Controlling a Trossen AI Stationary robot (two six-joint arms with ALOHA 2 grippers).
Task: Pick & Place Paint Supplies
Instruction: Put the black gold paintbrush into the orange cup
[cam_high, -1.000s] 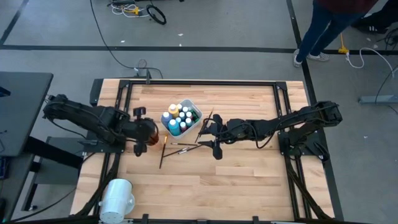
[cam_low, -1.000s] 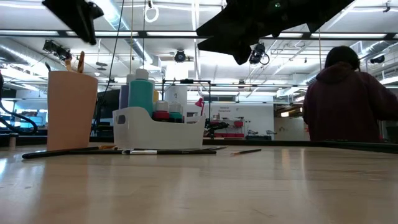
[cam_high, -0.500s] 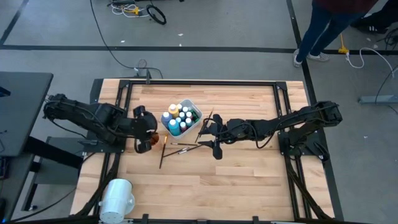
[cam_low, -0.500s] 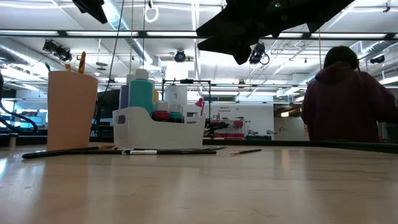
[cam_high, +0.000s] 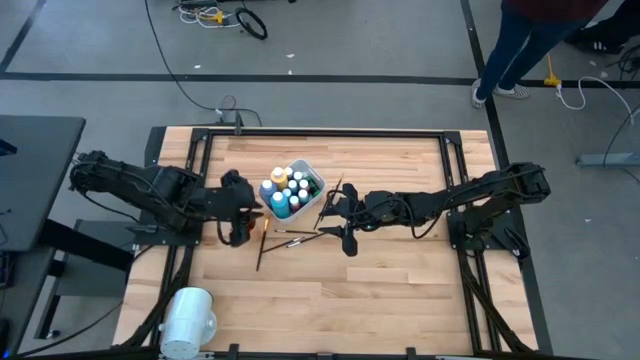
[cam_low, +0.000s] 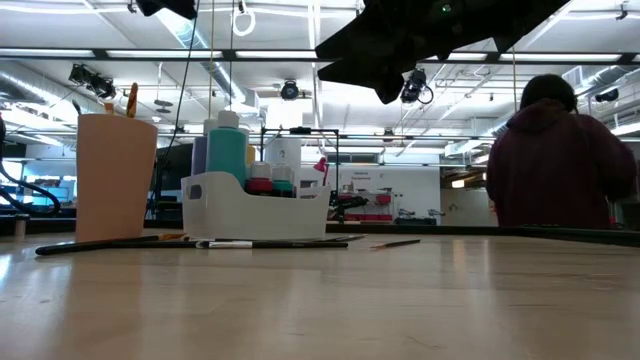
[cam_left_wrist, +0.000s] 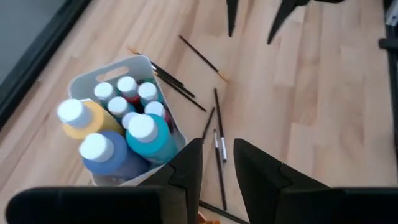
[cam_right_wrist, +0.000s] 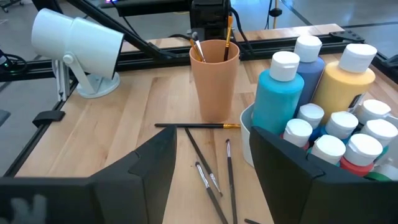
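We've got the loose brushes (cam_high: 290, 238) lying flat between both grippers, nearer our empty, half-spread left gripper (cam_high: 240, 210); the right gripper (cam_high: 343, 222) gapes halfway.

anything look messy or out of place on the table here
Several brushes lie scattered and crossing on the wood beside the white tub, though three already stand in the orange cup. Nothing looks spilled or tipped.

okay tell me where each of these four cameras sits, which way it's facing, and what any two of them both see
High: overhead, looking straight down; both arms, white tub.
Low: table height, looking level; peach cup, tub, arms overhead.
Left wrist: above the tub, looking down past the left gripper; loose brushes.
Right wrist: low, facing the cup past the open right gripper.
Shared: both wrist views show the tub's paint bottles and brushes.
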